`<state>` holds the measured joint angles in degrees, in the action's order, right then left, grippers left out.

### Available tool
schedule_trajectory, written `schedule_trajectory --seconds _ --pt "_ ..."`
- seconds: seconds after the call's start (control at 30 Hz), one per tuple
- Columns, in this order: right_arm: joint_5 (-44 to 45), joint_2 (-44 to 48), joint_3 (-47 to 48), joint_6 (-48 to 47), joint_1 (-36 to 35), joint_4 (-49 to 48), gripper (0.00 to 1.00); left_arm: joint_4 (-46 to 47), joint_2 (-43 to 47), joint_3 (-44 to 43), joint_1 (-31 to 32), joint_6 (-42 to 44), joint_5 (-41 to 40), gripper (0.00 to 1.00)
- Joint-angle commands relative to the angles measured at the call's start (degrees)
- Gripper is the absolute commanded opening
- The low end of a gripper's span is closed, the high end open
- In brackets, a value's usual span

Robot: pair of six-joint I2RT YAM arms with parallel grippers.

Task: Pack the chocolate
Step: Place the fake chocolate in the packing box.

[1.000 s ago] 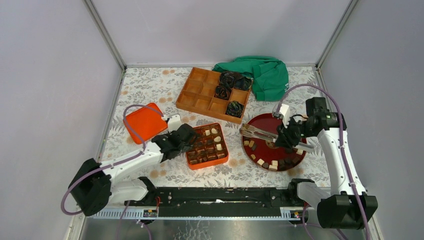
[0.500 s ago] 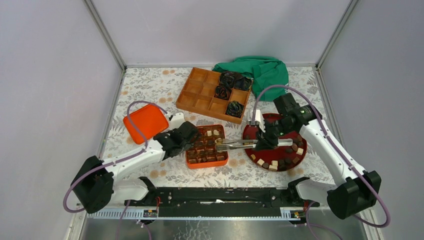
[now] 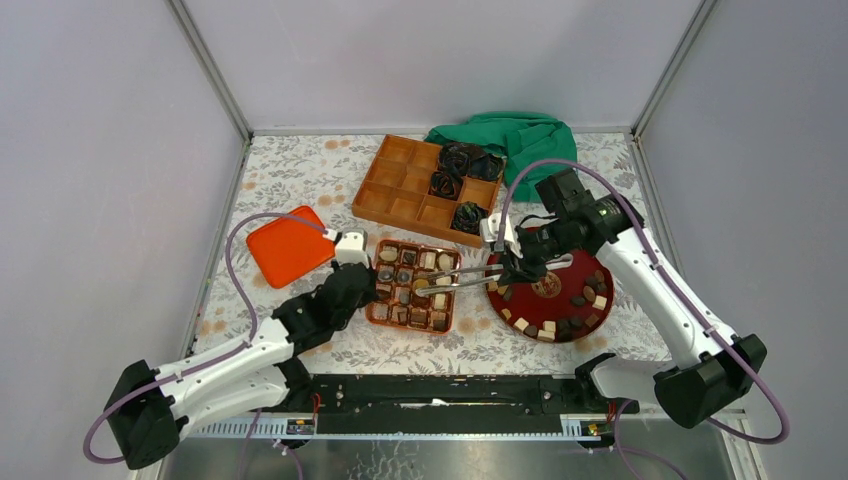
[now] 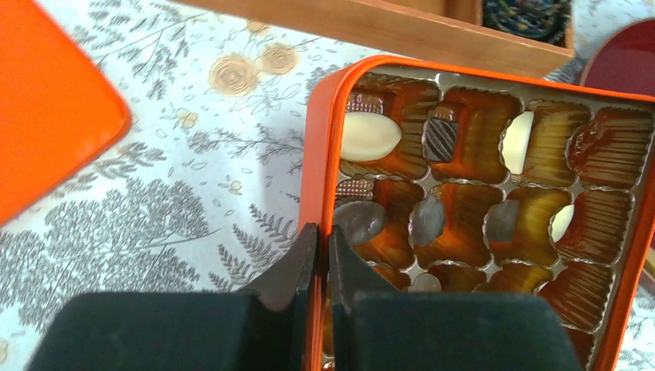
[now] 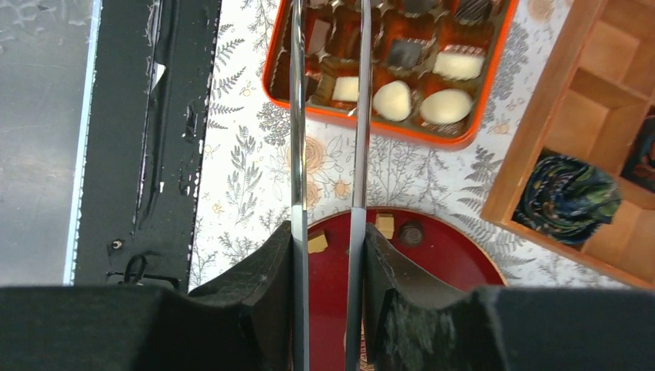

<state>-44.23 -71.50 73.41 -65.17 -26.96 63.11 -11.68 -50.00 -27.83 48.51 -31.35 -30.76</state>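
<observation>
Orange rectangular tin box (image 4: 318,147) is held tilted up over the centre of the table, toward its near edge. Small brown, tan and cream chocolate pieces (image 4: 371,133) fill some of its pockets, and more lie loose on the round dark-red plate (image 3: 530,305) just right of it. Left gripper (image 4: 324,232) is clenched on the box's left wall. Right gripper (image 5: 328,232) grasps slim steel tongs (image 5: 297,116), their tips over the box.

Bright, even, diffuse light, faint soft shadows, top view sharp, left fingers (image 4: 300,263) slightly blurred close to lens
</observation>
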Motion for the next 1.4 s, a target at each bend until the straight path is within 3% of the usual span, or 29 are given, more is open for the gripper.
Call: schedule_trajectory --seconds 0.0,0.2,0.37,0.57,0.93,1.37 --pt "-3.44 0.32 4.94 -4.04 -0.54 2.66 0.00 23.63 3.51 3.36 3.00 9.31 -2.59 0.00" --pt "-3.80 2.07 2.77 -8.87 -0.51 4.44 0.00 35.23 5.56 7.43 5.01 16.63 -0.74 0.00" --pt "-3.36 2.93 0.20 -11.19 -0.79 4.49 0.00 36.94 4.59 8.00 5.12 17.04 0.36 0.00" --pt "-0.91 2.49 -0.64 -10.75 -1.74 2.69 0.00 25.14 0.57 3.19 5.13 4.62 -5.53 0.00" --pt "-0.51 -0.02 -2.21 -8.51 -3.63 0.27 0.00 9.00 -3.62 -0.51 5.09 -15.76 -5.48 0.00" --pt "0.18 -4.49 -2.43 -6.85 -5.51 -1.01 0.00 5.05 -13.00 -3.26 3.04 -23.19 -3.72 0.00"
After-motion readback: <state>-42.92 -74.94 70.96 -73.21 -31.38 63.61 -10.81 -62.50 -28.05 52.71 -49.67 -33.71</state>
